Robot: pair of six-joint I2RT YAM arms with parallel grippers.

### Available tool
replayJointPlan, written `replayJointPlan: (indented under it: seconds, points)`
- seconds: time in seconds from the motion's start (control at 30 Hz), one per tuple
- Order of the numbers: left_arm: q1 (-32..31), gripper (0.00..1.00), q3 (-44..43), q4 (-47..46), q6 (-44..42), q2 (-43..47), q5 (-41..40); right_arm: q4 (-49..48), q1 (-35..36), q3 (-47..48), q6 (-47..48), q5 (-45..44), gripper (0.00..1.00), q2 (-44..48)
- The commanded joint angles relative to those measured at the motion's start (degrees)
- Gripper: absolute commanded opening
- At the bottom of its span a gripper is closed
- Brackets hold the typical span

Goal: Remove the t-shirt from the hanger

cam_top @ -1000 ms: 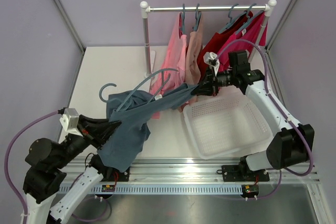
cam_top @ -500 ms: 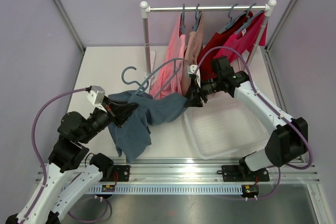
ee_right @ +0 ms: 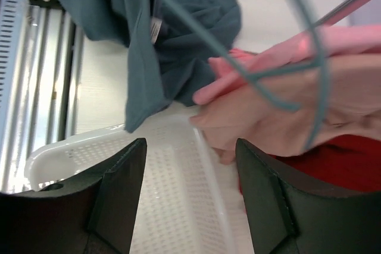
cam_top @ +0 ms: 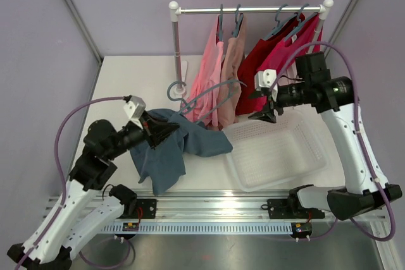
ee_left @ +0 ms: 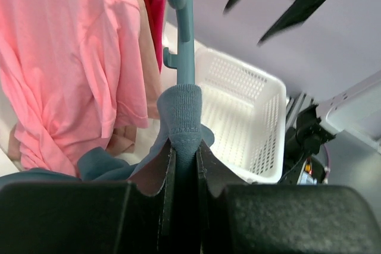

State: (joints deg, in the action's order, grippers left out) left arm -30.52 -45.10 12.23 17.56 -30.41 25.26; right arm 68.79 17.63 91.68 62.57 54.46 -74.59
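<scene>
T-shirt [cam_top: 183, 147]: the blue garment hangs from the left gripper above the table [cam_top: 126, 86] between the two arms, one edge reaching the far-left corner of the white basket [cam_top: 297, 156]; its ribbed neck is bunched around the stem of the teal hanger [ee_left: 185, 28].
Left gripper [cam_top: 166, 132]: clenched on that neck, and, going by the wrist view, on the hanger stem running through it.
Right gripper [cam_top: 264, 116]: jaws spread and empty, hanging above the basket's far-left corner, well apart from the blue cloth.
Hanger: tilted up and away from the left gripper, its bare arms reaching in front of the pink shirt [cam_top: 212, 74] on the rail [cam_top: 253, 10]; whether they touch it cannot be told.
Progress: the shoulders look free of the hanger; only the neck appears left to clear.
Risk, pinch: with cloth and stem squeezed together, any pull would drag the hanger along instead of sliding the neck off.
Risk, snag: swinging the hanger could hook a bare arm into the pink shirt and tug it off the rail.
Risk, wrong grab: the right gripper, closing near the crowded fabrics, could catch pink cloth or the hanger's arm rather than blue.
Risk, basket: a trailing hem could catch on the rim and shift it.
</scene>
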Motion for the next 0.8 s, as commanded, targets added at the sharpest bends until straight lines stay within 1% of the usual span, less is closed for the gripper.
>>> replayJointPlan:
  seconds: [0.0, 0.03, 0.07, 0.1, 0.17, 0.27, 0.43, 0.5, 0.6, 0.7, 0.73, 0.77]
  points:
    - [0.11, 0.0, -4.19, -4.76, -5.16, -7.17, 7.95, 16.19, -1.37, 8.77, 6.96, 0.83, 0.69, 2.6]
    - [0.03, 0.0, -4.55, -4.67, -6.13, -8.6, 9.71, 16.72, -1.37, 10.17, 6.69, 1.09, 0.7, 2.69]
    - [0.11, 0.0, -5.17, -4.58, -8.05, -9.83, 13.21, 17.51, -1.37, 12.54, 6.43, 1.96, 0.7, 2.52]
    - [0.11, 0.0, -6.22, -4.23, -8.94, -12.62, 14.98, 17.6, -1.28, 13.34, 5.91, 2.58, 0.71, 1.91]
    - [0.03, 0.0, -7.54, -3.79, -10.96, -15.1, 19.19, 17.69, -1.37, 14.31, 5.55, 4.07, 0.72, 0.76]
    - [0.03, 0.0, -9.65, -3.18, -12.2, -18.27, 22.37, 17.6, -1.02, 14.49, 4.85, 4.52, 0.71, -3.97]
    - [0.03, 0.0, -11.32, -2.82, -12.46, -20.12, 24.58, 17.34, 2.93, 13.79, 1.69, 3.56, 0.72, -8.11]
    - [0.03, 0.0, -11.5, -2.91, -12.38, -20.12, 25.37, 13.57, 5.12, 12.13, -1.9, 2.24, 0.72, -8.03]
    - [0.03, 0.0, -11.41, -3.18, -12.11, -20.21, 25.98, 7.51, 6.01, 9.31, -5.68, -0.49, 0.71, -7.42]
    - [0.03, 0.0, -11.41, -2.74, -12.38, -20.04, 25.46, 5.82, 6.28, 8.87, -6.14, -1.46, 0.67, -7.85]
    - [0.03, 0.0, -11.32, -2.65, -12.55, -19.95, 24.94, 5.91, 6.37, 8.78, -6.05, -1.02, 0.6, -7.85]
    - [0.03, 0.0, -11.32, -2.56, -12.9, -19.95, 24.49, 6.17, 6.37, 8.69, -5.79, -0.58, 0.54, -7.94]
